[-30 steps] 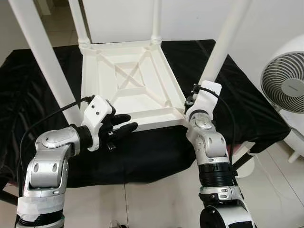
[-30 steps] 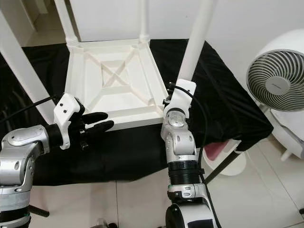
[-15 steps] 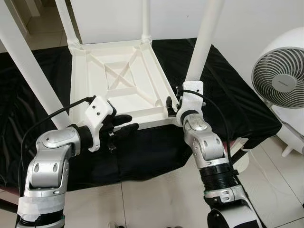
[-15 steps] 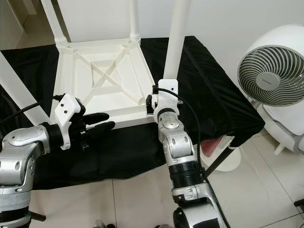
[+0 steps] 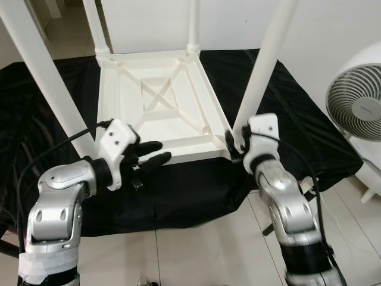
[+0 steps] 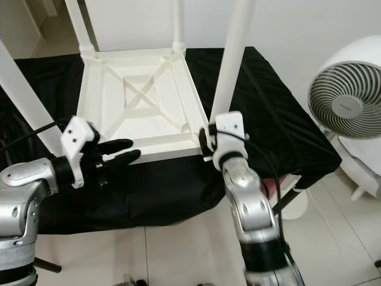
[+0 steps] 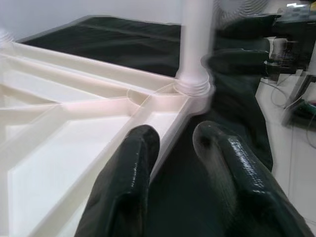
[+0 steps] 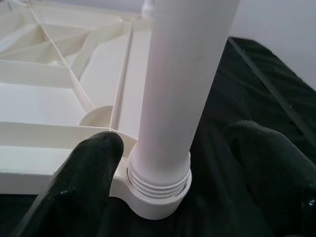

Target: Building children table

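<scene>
Upturned white plastic children's table (image 5: 158, 110) fills the upper centre of the head views, lying on a black cloth-covered bench (image 5: 297, 113) with its ribbed underside showing. Four white round legs (image 5: 265, 65) rise from its corners. Its near edge sits close to the bench's front edge; bare white floor tiles (image 5: 196, 256) lie below. A white round fan (image 5: 357, 101) stands at the right edge. The left gripper (image 5: 156, 154), fingers parted and grasping nothing, rests at the table's near rim left of centre. The right gripper (image 8: 185, 163), fingers spread apart, straddles the base of the near right leg without closing on it. No writing is readable.
</scene>
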Motion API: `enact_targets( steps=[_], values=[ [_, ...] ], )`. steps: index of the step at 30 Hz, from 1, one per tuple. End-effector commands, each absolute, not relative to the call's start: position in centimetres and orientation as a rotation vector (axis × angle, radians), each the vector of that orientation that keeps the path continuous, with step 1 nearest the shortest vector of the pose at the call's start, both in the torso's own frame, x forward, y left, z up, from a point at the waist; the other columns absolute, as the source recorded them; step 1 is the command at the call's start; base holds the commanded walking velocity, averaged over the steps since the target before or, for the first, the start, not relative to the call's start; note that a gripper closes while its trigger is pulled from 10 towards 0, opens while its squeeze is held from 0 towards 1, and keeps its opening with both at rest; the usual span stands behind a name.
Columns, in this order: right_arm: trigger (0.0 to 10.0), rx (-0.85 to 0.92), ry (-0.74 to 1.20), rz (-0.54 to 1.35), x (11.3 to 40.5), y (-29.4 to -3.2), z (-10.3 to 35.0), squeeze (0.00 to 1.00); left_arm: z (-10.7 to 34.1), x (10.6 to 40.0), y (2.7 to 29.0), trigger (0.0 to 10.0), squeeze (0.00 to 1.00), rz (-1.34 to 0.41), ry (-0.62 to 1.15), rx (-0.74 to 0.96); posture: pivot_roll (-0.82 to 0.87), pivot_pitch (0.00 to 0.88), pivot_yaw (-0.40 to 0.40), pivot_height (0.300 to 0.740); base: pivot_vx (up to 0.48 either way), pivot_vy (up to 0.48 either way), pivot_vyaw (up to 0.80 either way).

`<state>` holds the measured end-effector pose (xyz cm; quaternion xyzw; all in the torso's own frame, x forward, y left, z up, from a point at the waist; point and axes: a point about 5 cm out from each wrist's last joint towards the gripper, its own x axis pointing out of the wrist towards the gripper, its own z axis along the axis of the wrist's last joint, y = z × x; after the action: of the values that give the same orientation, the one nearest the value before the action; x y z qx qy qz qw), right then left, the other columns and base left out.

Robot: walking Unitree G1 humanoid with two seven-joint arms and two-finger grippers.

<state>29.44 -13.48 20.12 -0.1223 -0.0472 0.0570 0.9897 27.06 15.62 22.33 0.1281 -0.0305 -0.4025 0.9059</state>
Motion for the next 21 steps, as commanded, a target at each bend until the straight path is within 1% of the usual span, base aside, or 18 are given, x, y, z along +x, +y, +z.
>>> enact_targets(
  steps=[1, 2, 4, 5, 7, 9, 10, 11, 12, 13, 14, 17, 18, 19, 20, 21],
  values=[
    [10.0, -0.252, -0.128, 0.141, 28.6, -13.3, 20.3, 0.0, 22.7, 27.2, 16.1, 10.0, 0.0, -0.737, -0.08, 0.255, -0.06, 0.098, 0.018, 0.74, 0.0, 0.0, 0.0],
    [10.0, -0.252, -0.128, 0.141, 28.6, -13.3, 20.3, 0.0, 22.7, 27.2, 16.1, 10.0, 0.0, -0.737, -0.08, 0.255, -0.06, 0.098, 0.018, 0.74, 0.0, 0.0, 0.0],
    [10.0, -0.282, -0.095, 0.181, 27.2, -13.7, 19.0, 0.0, 22.9, 26.8, 16.4, 10.0, 0.0, -0.723, -0.077, 0.261, -0.06, 0.102, 0.026, 0.74, 0.0, 0.0, 0.0],
    [10.0, -0.282, -0.095, 0.181, 27.2, -13.7, 19.0, 0.0, 22.9, 26.8, 16.4, 10.0, 0.0, -0.723, -0.077, 0.261, -0.06, 0.102, 0.026, 0.74, 0.0, 0.0, 0.0],
    [10.0, -0.288, -0.047, 0.277, 26.5, -13.2, 17.9, 0.0, 22.5, 26.4, 17.0, 10.0, 0.0, -0.702, -0.05, 0.278, -0.06, 0.104, 0.029, 0.74, 0.0, 0.0, 0.0],
    [10.0, -0.288, -0.047, 0.277, 26.5, -13.2, 17.9, 0.0, 22.5, 26.4, 17.0, 10.0, 0.0, -0.702, -0.05, 0.278, -0.06, 0.104, 0.029, 0.74, 0.0, 0.0, 0.0],
    [10.0, -0.313, -0.029, 0.405, 26.5, -11.4, 17.3, 0.0, 21.5, 26.0, 18.1, 10.0, 0.0, -0.666, 0.005, 0.306, -0.05, 0.106, 0.03, 0.74, 0.0, 0.0, 0.0],
    [10.0, -0.313, -0.029, 0.405, 26.5, -11.4, 17.3, 0.0, 21.5, 26.0, 18.1, 10.0, 0.0, -0.666, 0.005, 0.306, -0.05, 0.106, 0.03, 0.74, 0.0, 0.0, 0.0],
    [10.0, -0.341, -0.044, 0.462, 26.6, -10.3, 17.3, 0.0, 20.8, 25.6, 18.8, 10.0, 0.0, -0.652, 0.05, 0.338, -0.04, 0.107, 0.028, 0.74, 0.0, 0.0, 0.0],
    [10.0, -0.341, -0.044, 0.462, 26.6, -10.3, 17.3, 0.0, 20.8, 25.6, 18.8, 10.0, 0.0, -0.652, 0.05, 0.338, -0.04, 0.107, 0.028, 0.74, 0.0, 0.0, 0.0],
    [10.0, -0.35, -0.048, 0.501, 26.7, -9.5, 17.2, 0.0, 20.1, 25.2, 19.5, 10.0, 0.0, -0.642, 0.095, 0.364, -0.04, 0.107, 0.028, 0.74, 0.0, 0.0, 0.0],
    [10.0, -0.353, -0.051, 0.519, 26.7, -9.0, 17.3, 0.0, 19.7, 24.9, 19.8, 10.0, 0.0, -0.634, 0.121, 0.38, -0.03, 0.108, 0.027, 0.74, 0.0, 0.0, 0.0],
    [10.0, -0.346, -0.076, 0.523, 27.1, -8.5, 17.8, 0.0, 18.7, 24.3, 21.7, 10.0, 0.0, -0.576, 0.2, 0.438, -0.01, 0.111, 0.021, 0.74, 0.0, 0.0, 0.0],
    [10.0, -0.346, -0.076, 0.523, 27.1, -8.5, 17.8, 0.0, 18.7, 24.3, 21.7, 10.0, 0.0, -0.576, 0.2, 0.438, -0.01, 0.111, 0.021, 0.74, 0.0, 0.0, 0.0],
    [10.0, -0.331, -0.103, 0.523, 27.5, -8.0, 18.5, 0.0, 17.7, 23.4, 24.3, 10.0, 0.0, -0.492, 0.301, 0.511, -0.01, 0.111, 0.021, 0.74, 0.0, 0.0, 0.0],
    [10.0, -0.329, -0.109, 0.521, 27.6, -8.0, 18.6, 0.0, 17.5, 23.0, 25.4, 10.0, 0.0, -0.457, 0.331, 0.533, -0.01, 0.111, 0.021, 0.74, 0.0, 0.0, 0.0]
  ],
)
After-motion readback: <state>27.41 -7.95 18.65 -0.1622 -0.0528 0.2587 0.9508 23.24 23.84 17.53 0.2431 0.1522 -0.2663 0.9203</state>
